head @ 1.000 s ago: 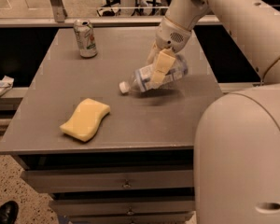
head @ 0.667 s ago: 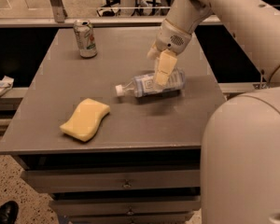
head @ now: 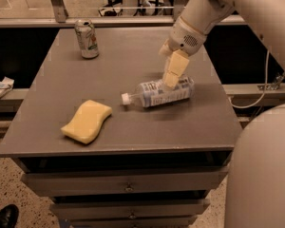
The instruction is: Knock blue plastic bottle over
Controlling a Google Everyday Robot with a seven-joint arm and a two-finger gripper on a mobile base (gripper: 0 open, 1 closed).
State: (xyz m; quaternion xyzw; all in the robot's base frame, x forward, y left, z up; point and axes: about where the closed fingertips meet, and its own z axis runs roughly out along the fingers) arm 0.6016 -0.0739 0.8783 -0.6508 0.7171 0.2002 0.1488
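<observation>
The blue plastic bottle [head: 157,93] lies on its side on the grey table [head: 133,61], right of centre, with its white cap pointing left. My gripper [head: 173,72] hangs from the white arm at the upper right. Its yellowish fingertips reach down to the bottle's upper side near the label's right half, touching or just above it.
A metal soda can [head: 87,38] stands upright at the table's back left. A yellow sponge [head: 87,121] lies at the front left. The table has drawers below its front edge. A dark shoe [head: 4,216] shows on the floor at the lower left.
The bottle, tilted and cap-down a second ago, has dropped to lie flat on the table. My gripper has lifted slightly and stays over the bottle.
</observation>
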